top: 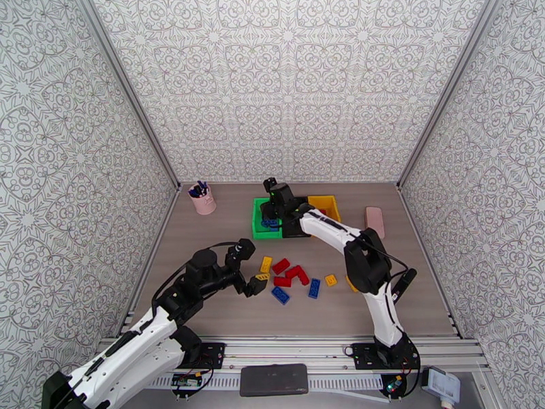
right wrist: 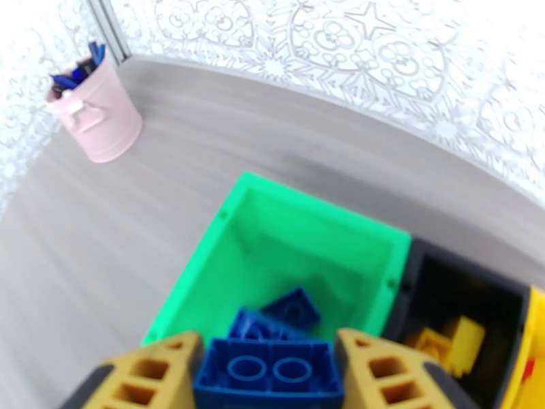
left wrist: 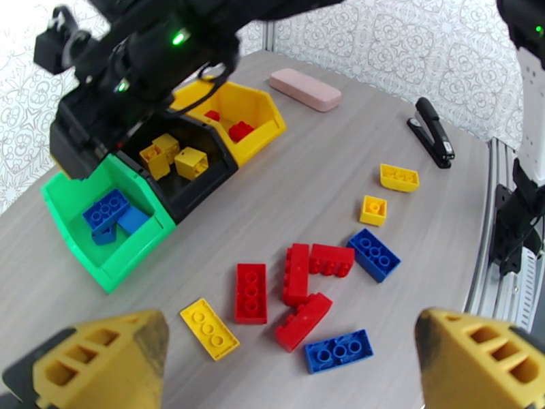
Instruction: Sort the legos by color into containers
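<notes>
Grey table inside patterned walls.
My right end effector is clamping a blue lego, long axis finger-to-finger, above the green bin.

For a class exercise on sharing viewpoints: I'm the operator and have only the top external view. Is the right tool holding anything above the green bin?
Observer: Yes. The right wrist view shows the right tool gripping a blue brick above the green bin.
Operator: What is inside the black bin? The arm hides it from me.
Observer: The left wrist view shows yellow bricks in the black bin.
Operator: And the yellow bin? I can't make out its contents.
Observer: The yellow bin holds red bricks.
</notes>
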